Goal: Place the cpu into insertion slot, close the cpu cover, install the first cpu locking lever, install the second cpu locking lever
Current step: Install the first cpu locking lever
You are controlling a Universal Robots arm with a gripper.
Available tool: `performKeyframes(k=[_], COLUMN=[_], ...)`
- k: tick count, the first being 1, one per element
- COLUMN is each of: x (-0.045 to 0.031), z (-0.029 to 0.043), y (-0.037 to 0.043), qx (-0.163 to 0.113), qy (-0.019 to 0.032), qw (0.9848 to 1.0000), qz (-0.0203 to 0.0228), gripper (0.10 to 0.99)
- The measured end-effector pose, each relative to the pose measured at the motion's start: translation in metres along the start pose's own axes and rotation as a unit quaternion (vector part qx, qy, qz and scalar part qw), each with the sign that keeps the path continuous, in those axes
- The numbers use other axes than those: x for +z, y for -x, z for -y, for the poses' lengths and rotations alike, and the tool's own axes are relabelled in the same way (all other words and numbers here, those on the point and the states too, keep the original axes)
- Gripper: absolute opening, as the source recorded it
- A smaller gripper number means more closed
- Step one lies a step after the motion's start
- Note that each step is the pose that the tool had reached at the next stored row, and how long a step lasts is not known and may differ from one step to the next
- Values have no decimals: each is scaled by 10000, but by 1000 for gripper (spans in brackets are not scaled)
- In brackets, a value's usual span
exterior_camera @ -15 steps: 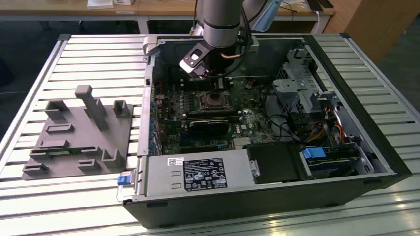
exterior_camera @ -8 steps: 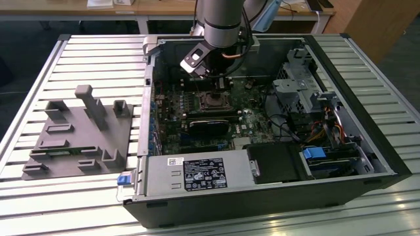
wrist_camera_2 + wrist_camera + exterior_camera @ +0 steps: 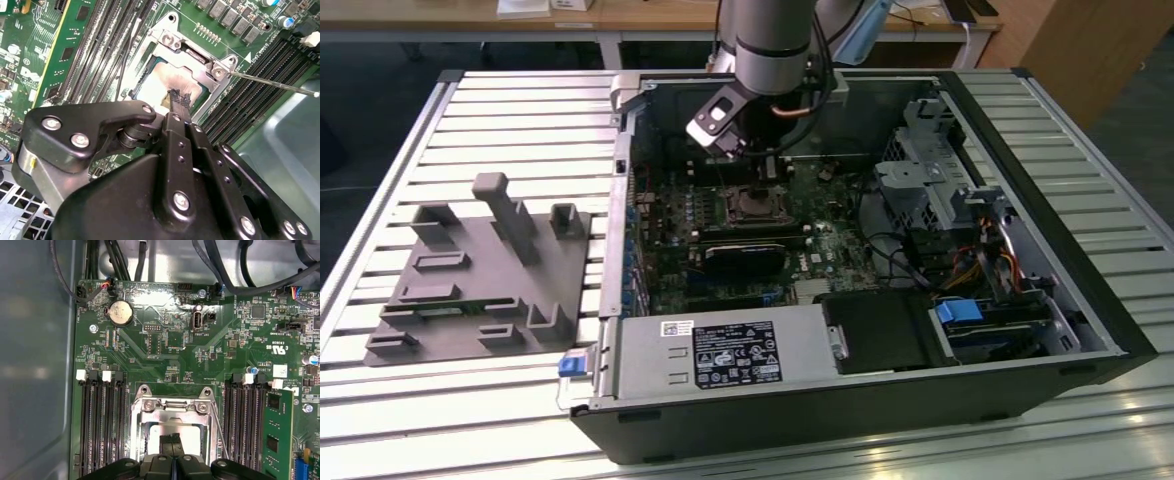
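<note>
The cpu (image 3: pixel 167 431) (image 3: pixel 160 82) lies in the insertion slot (image 3: pixel 754 206) on the green board, its silvery top showing through the cut-out of the cpu cover (image 3: pixel 172 410) (image 3: pixel 192 57). The cover lies flat over the chip. My gripper (image 3: pixel 172 441) (image 3: pixel 180 97) (image 3: pixel 757 168) is right over the chip, its black fingertips pressed together and touching or nearly touching the metal top, with nothing between them. One thin wire locking lever (image 3: pixel 272 82) (image 3: pixel 219 432) sticks out from the cover's corner, unlatched. Another thin lever (image 3: pixel 127 55) runs along the opposite side.
Memory slot banks (image 3: pixel 102 430) (image 3: pixel 245 425) flank the socket, and a green card (image 3: pixel 277 435) stands beside one bank. The open computer case (image 3: pixel 1067 210) rests on a slatted table, with a grey power box (image 3: pixel 720 355) at the front. A grey fixture (image 3: pixel 480 270) sits at the exterior view's left.
</note>
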State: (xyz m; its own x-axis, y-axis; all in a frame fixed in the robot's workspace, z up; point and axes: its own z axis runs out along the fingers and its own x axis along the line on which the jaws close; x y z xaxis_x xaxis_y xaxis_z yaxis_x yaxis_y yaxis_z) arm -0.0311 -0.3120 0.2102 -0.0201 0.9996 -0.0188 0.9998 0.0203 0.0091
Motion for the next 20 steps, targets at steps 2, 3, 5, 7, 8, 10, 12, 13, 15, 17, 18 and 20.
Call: performKeyframes(k=[2,3,5,7,8,10,12,13,15,17,18,20], x=[-22,-40,-82,-138,-169,-227,-288,-318,-382,-440,-472,-535], z=[0,0,-1,-1,-2,-2,-3,-3,-3,-4,-4,-5], y=[0,1,1,3,3,4,5,6,7,8,9,10], qx=[0,0,-1,0,0,0,0,0,0,0,0,0], qy=[0,1,4,5,6,6,7,8,8,9,9,9], qw=[10000,10000,10000,10000,10000,10000,10000,10000,10000,10000,10000,10000], qz=[0,-1,0,0,-1,0,0,-1,0,0,0,0], gripper=[106,106,106,106,106,106,106,106,106,106,106,106])
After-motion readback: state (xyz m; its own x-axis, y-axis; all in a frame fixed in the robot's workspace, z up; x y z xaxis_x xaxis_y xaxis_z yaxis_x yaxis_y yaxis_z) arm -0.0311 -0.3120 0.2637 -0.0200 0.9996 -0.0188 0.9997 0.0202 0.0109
